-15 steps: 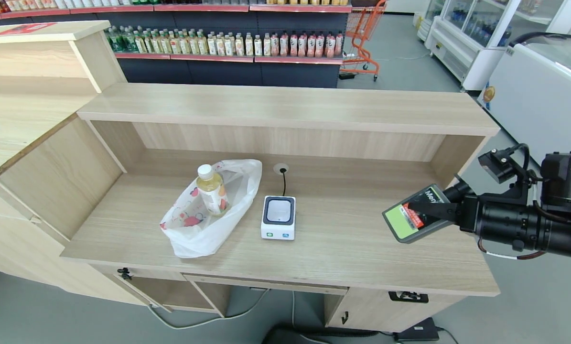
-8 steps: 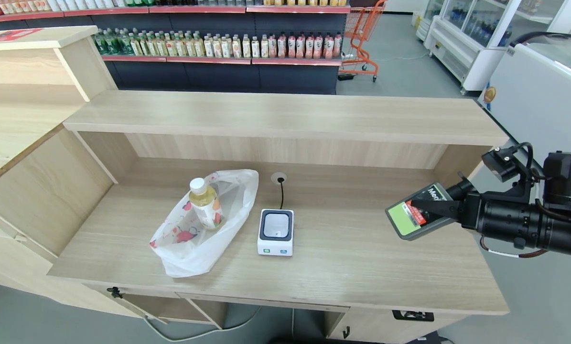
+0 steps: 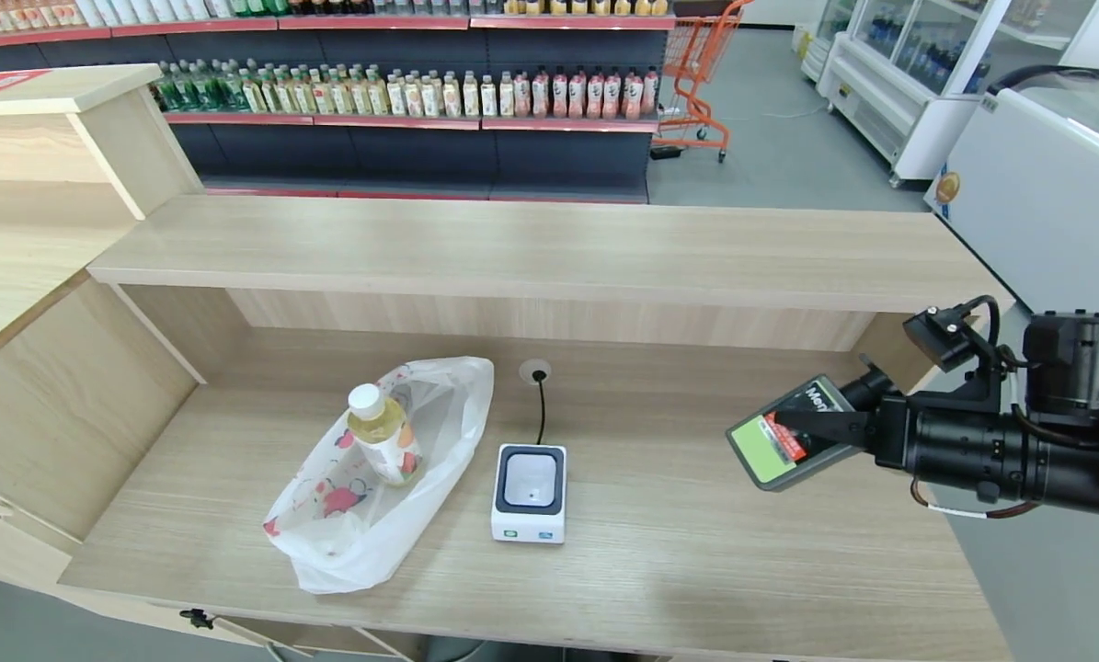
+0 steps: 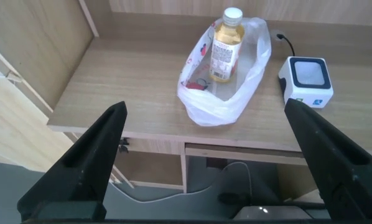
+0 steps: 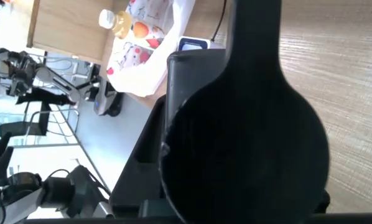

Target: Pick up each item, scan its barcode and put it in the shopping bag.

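My right gripper (image 3: 793, 428) is shut on a flat grey pack (image 3: 774, 450) with a green and red label. It holds the pack in the air over the right part of the wooden counter (image 3: 696, 570), well to the right of the scanner. The white barcode scanner (image 3: 530, 492) sits mid-counter with its dark window facing up. Left of it lies the open white shopping bag (image 3: 328, 542) with a yellow drink bottle (image 3: 379, 439) standing inside. In the left wrist view my left gripper (image 4: 204, 162) is open, off the counter's front edge, with the bag (image 4: 220, 102) and bottle (image 4: 224, 43) beyond it.
A raised wooden ledge (image 3: 549, 248) runs along the back of the counter and side panels (image 3: 71, 414) close its left end. The scanner's black cable (image 3: 541, 409) runs to a hole in the counter. Store shelves (image 3: 402, 92) and freezers (image 3: 1036, 184) stand behind.
The head camera has shifted, so the counter sits lower in the picture. My right gripper has carried the pack toward the back of the counter.
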